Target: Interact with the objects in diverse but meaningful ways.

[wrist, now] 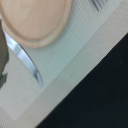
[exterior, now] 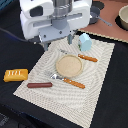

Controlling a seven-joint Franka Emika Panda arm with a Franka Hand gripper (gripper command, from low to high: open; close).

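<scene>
Pale blue carton stands just beside the claw, which hovers above the plate's far edge, its opening hidden.

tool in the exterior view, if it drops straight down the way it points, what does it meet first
Probably the placemat just behind the round wooden plate, or that plate's far rim. The tool hangs above that edge; depth is unclear. The wrist view shows plate and mat directly below.

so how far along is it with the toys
Nothing looks handled yet. The loaf lies off the mat, the sausage on its edge, the carton upright near the plate. The hand hovers above the mat, seemingly empty. All interactions remain.
</scene>
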